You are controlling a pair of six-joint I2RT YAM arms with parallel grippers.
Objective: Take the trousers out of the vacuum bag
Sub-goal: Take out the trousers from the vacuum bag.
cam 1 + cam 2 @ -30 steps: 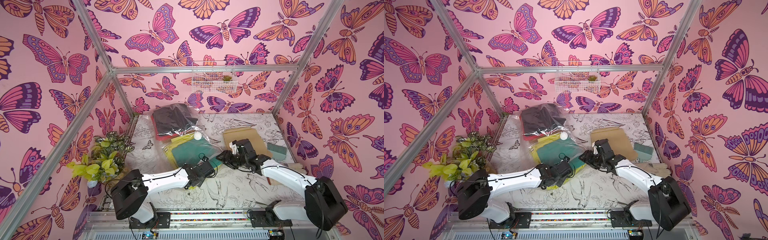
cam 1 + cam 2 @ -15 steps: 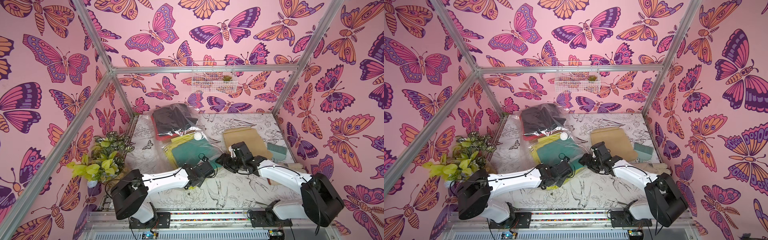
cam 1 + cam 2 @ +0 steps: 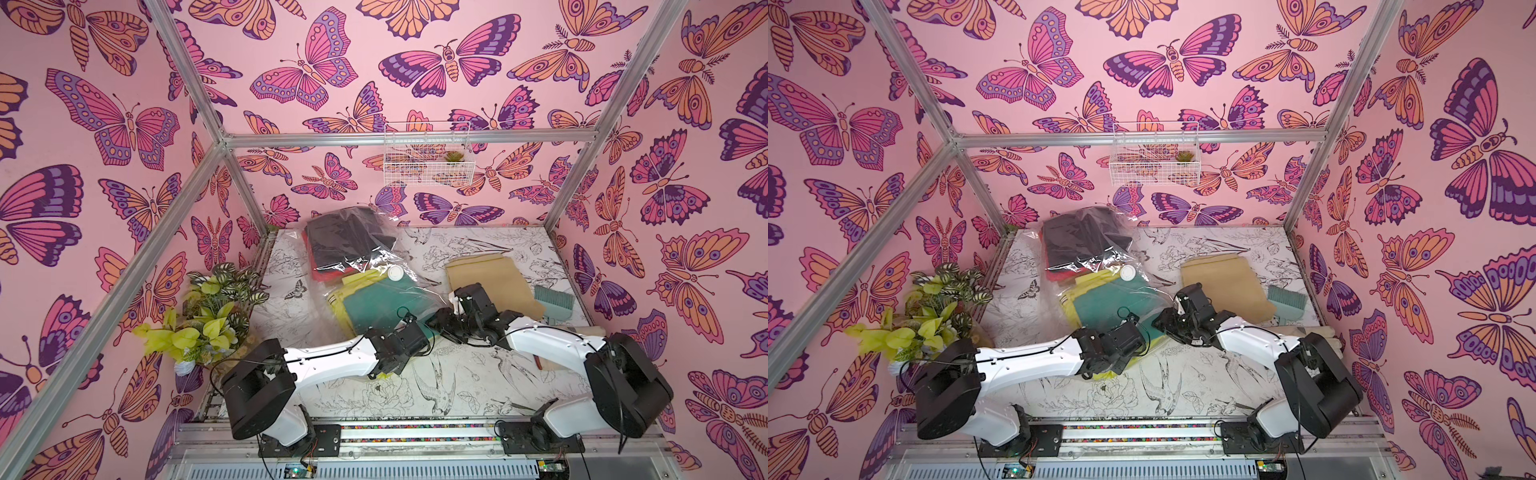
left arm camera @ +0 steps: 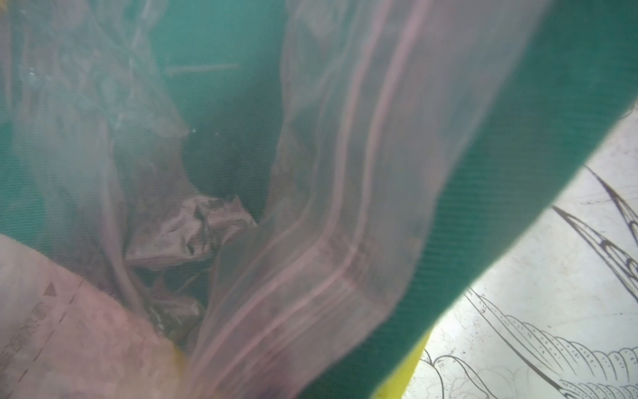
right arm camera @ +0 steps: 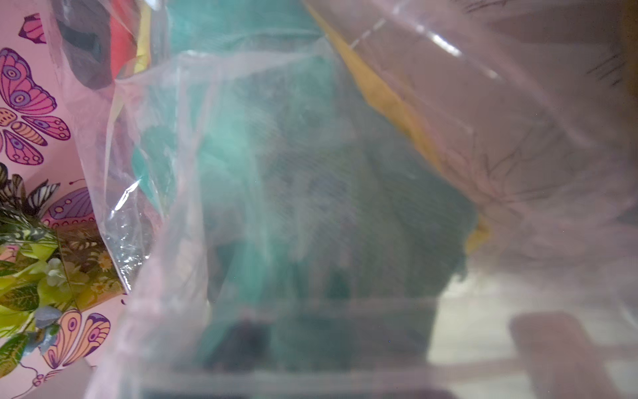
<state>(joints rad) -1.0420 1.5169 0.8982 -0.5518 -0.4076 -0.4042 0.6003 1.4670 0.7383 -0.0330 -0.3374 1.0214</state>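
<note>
the left claw (image 3: 417, 332) is clenched at the near mouth of the bag (image 3: 415, 282), and in the left wrist view the clear plastic with its pink zip lines (image 4: 345, 241) bunches right up against the lens. the right claw (image 3: 437, 324) sits just beside it at the same mouth edge. its wrist view is blurred by plastic (image 5: 310, 207), so i cannot tell whether it is released or grasping. under both claws lie the teal trousers (image 3: 374, 303), on top of the yellow trousers (image 3: 337, 303) and inside the bag. in the left wrist view a teal edge (image 4: 535, 155) with a sliver of yellow (image 4: 404, 373) shows bare of plastic against the surface (image 4: 552, 293). further back in the bag are the red trousers (image 3: 328, 274) and the black trousers (image 3: 340, 237), and the white valve cap (image 3: 395, 273) sits between the two piles. the tan trousers (image 3: 494, 282) lie outside the bag on the surface (image 3: 457, 374), to the right of it, with a teal brush (image 3: 552, 297) beside them. a plant (image 3: 208, 316) stands at the left edge.
</note>
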